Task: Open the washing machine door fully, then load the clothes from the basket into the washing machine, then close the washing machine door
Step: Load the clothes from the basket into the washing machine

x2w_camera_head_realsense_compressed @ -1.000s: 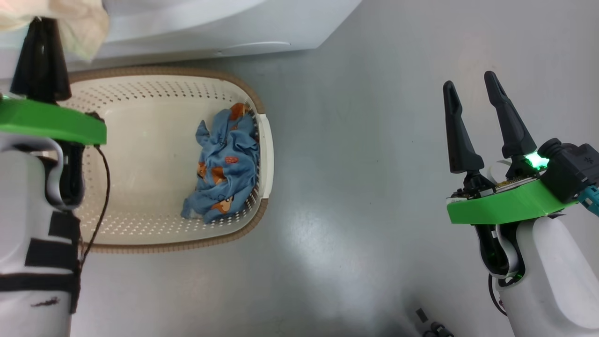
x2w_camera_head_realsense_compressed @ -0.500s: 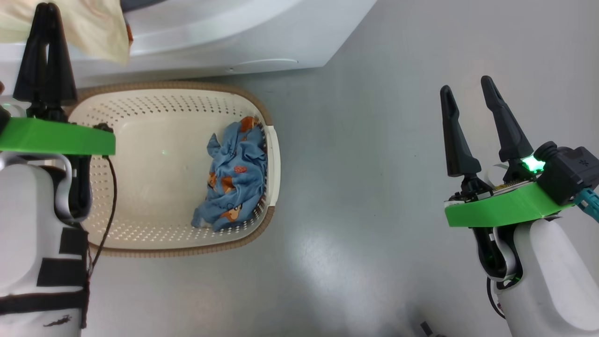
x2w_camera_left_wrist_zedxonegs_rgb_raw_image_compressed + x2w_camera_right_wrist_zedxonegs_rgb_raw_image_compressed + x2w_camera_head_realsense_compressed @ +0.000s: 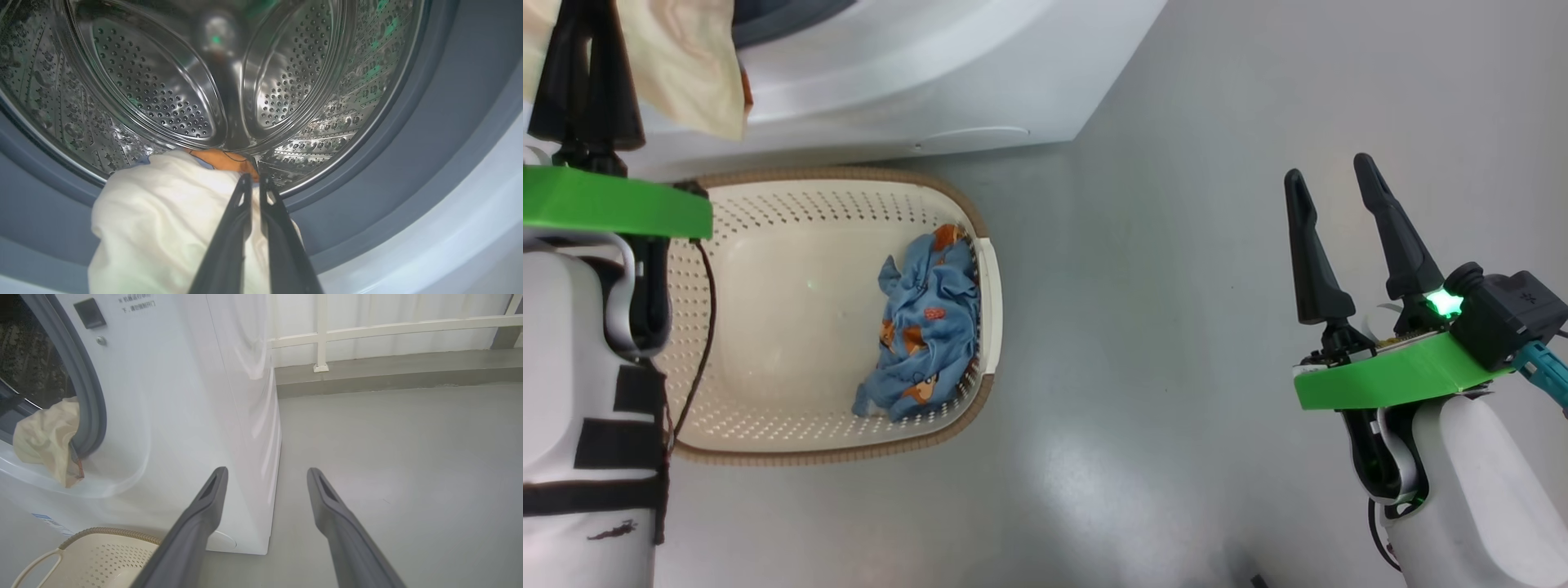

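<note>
My left gripper [image 3: 580, 24] is shut on a cream garment [image 3: 686, 65] with an orange patch. In the left wrist view its fingertips [image 3: 253, 179] pinch that garment [image 3: 163, 220] at the lower lip of the steel drum [image 3: 163, 81], and the cloth drapes over the grey-blue rubber ring [image 3: 429, 143]. The white washing machine [image 3: 931, 73] stands just behind the cream basket [image 3: 849, 175]. A light blue garment with orange prints [image 3: 927, 327] lies against the basket's right wall. My right gripper [image 3: 1326, 167] is open and holds nothing, out over the floor to the right. The washing machine door is out of view.
The right wrist view shows the machine's side panel [image 3: 245, 416], the cream garment [image 3: 49, 445] hanging from its mouth and a corner of the basket [image 3: 102, 555]. Grey floor [image 3: 1135, 286] stretches to the right. A white railing on a low kerb [image 3: 322, 335] stands behind it.
The head view has shifted, so the basket and machine sit lower in it. Relative to the basket, my left gripper has carried the cream garment up towards the machine's mouth. My right gripper stays open.
</note>
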